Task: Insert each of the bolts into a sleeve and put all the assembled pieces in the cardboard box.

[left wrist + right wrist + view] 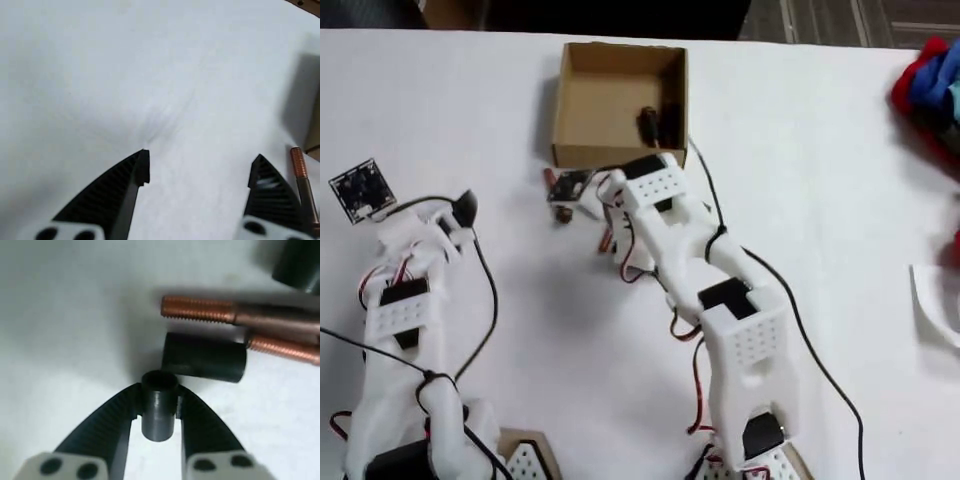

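My right gripper (159, 392) is shut on a short black sleeve (159, 415), held upright just above the white table. Beyond it lie another black sleeve (204, 358) on its side and two copper bolts (220, 311) (285, 350). In the high view this gripper (575, 190) sits just in front of the cardboard box (578, 100), which holds a dark piece (655, 122). My left gripper (200, 160) is open over bare table, with a copper bolt (302, 182) lying beside one finger. From above it (455, 215) is at the left.
The small black board (362, 188) at the far left is my left wrist camera. Coloured cloth (930, 90) and a white curved object (932, 310) sit at the right edge. Cables (490, 300) trail from both arms across the table.
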`<state>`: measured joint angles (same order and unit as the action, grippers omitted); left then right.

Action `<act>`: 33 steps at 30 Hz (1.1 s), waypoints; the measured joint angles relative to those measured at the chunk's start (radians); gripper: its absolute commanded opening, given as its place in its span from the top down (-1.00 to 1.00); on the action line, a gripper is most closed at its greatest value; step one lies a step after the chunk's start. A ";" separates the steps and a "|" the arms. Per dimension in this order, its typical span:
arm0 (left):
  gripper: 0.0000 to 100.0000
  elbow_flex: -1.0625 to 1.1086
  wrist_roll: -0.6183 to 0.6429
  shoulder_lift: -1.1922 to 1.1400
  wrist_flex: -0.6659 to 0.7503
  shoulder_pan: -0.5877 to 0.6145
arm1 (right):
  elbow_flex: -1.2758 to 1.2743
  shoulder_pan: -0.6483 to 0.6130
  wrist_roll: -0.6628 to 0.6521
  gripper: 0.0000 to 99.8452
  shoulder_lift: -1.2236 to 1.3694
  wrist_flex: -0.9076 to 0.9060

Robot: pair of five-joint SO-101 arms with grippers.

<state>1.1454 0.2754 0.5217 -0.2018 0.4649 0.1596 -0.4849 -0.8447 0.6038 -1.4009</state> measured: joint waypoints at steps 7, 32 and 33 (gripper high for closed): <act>0.35 0.000 0.000 0.000 0.000 0.000 | -0.011 0.009 0.114 0.96 -0.034 -0.002; 0.34 -0.726 -0.195 -0.500 -0.700 -0.164 | -1.068 0.382 0.631 0.96 -0.822 0.962; 0.34 -0.812 -0.178 -0.562 -0.767 -0.173 | -1.083 0.404 0.631 0.96 -0.822 0.991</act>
<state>0.3337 0.0974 -0.0399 -0.9689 0.2915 -0.9237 -0.0813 -0.2140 -0.2186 -0.4097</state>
